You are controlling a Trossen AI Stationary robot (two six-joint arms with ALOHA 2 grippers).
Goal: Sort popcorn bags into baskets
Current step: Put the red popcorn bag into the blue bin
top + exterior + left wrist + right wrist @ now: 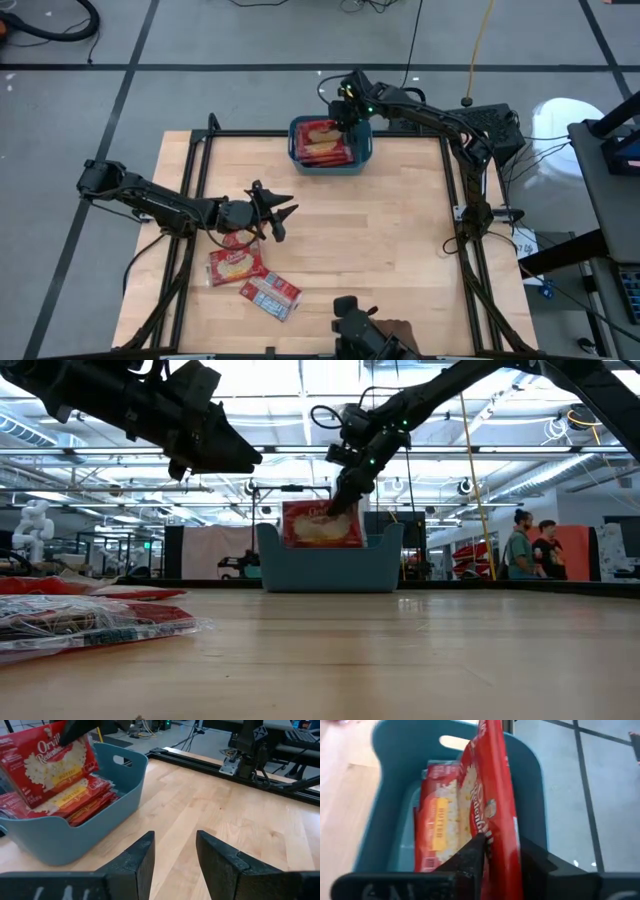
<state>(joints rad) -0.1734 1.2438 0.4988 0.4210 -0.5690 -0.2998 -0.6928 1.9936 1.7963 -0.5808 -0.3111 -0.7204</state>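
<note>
- Right gripper (347, 112), at the upper centre of the high view, has its dark fingers on either side of a flat red popcorn bag (322, 524) standing upright in the teal-blue plastic tub (362, 155).
- Left gripper (283, 217), centre-left, hangs with fingers apart, holding nothing.
- More red packets (236, 264) lie at lower left.

Bright overhead ceiling lighting; soft shadows on table (380, 230); right wrist view motion-blurred; low view foreground unfocused.

Robotics lab: open hall with ceiling trusses (300, 455), cabled floor (250, 40), framed wooden table (380, 240).
</note>
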